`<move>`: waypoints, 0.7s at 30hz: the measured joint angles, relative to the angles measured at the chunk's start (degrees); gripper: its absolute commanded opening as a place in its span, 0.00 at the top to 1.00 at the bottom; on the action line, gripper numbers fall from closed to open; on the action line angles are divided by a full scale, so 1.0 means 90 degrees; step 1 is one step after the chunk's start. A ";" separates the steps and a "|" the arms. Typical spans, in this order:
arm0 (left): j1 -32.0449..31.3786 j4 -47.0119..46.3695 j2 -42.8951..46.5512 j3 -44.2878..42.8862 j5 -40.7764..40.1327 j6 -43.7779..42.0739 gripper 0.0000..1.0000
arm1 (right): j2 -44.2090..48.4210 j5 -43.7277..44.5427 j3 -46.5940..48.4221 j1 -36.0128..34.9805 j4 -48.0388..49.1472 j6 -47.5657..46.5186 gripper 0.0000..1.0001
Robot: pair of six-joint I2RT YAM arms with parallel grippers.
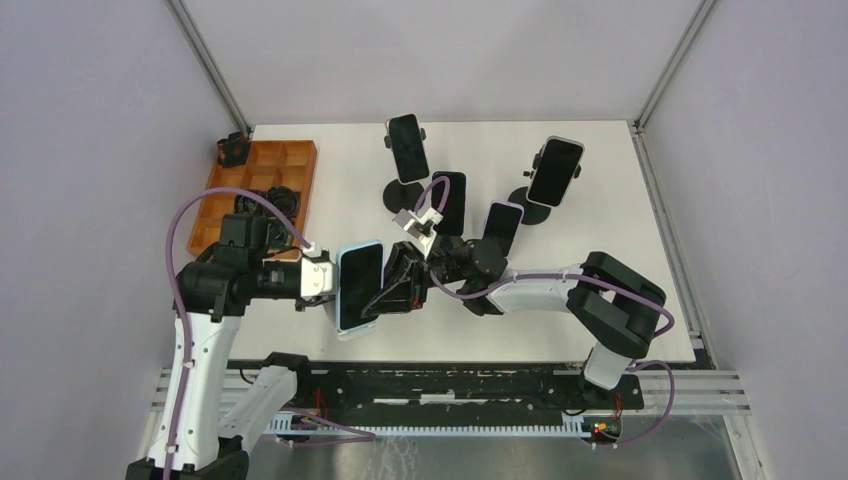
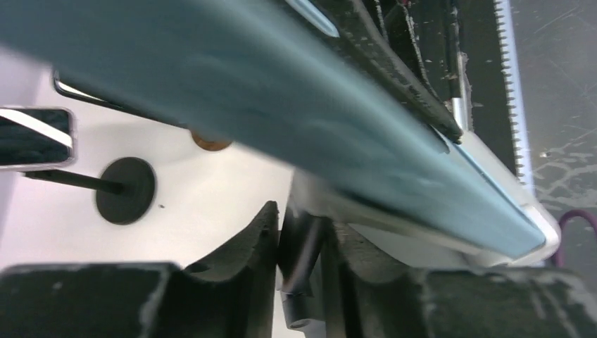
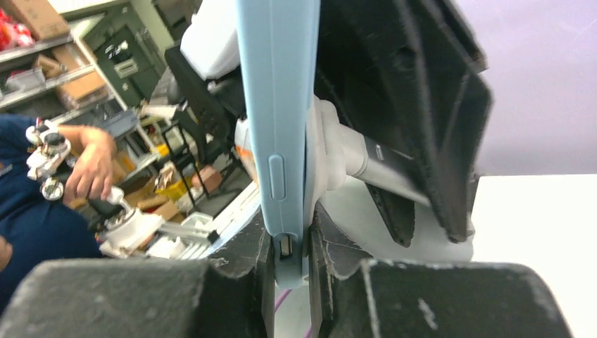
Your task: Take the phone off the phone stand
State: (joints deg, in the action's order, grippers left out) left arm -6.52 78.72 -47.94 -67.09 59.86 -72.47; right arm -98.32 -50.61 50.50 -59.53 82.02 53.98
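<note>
Your desk (image 1: 600,200) is the white one, and both arms meet over its near edge. The left arm (image 1: 200,300) reaches in from the left, and the right arm (image 1: 560,290) stretches across from the right. A wooden tray (image 1: 300,160) sits at the back-left corner with some dark bits in its compartments. Four other phones (image 1: 555,170) are across the back, two of them on black stands, well apart from the grippers.

The phone (image 1: 360,283) you care about is the one in the light blue case. It's up between the two grippers near the front middle, tilted, with its screen toward the top camera. It's still on its white stand (image 3: 338,158). From the right wrist you can see the cradle tight against the phone's back, with the stem running off behind.

Your right gripper (image 3: 288,239) is pinched nearly closed on the phone's bottom end, with the long side edge right in the gap. The left gripper (image 2: 303,225) is at the phone's left edge with its fingers close together. That wrist view is smeared though, so I can't tell if it's actually got hold of anything.
</note>
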 measured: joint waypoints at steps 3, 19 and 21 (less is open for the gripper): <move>-0.0010 -0.0163 0.0155 0.0022 -0.0036 -0.0165 0.89 | 0.0007 0.0299 -0.0044 -0.0007 0.0112 0.0005 1.00; 0.0000 0.0170 0.0078 0.0068 -0.0231 -0.1088 0.98 | 0.0758 0.1489 -0.0498 0.0153 -0.0716 -0.0495 0.62; 0.0007 0.0250 -0.0015 0.0051 -0.0304 -0.1192 0.98 | 0.0903 0.1642 -0.0559 0.0187 -0.0913 -0.0605 0.71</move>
State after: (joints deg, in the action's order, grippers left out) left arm -6.46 80.97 -48.07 -66.63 57.12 -83.20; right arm -90.19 -35.83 45.47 -57.84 73.80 48.53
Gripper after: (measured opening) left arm 0.236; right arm 0.389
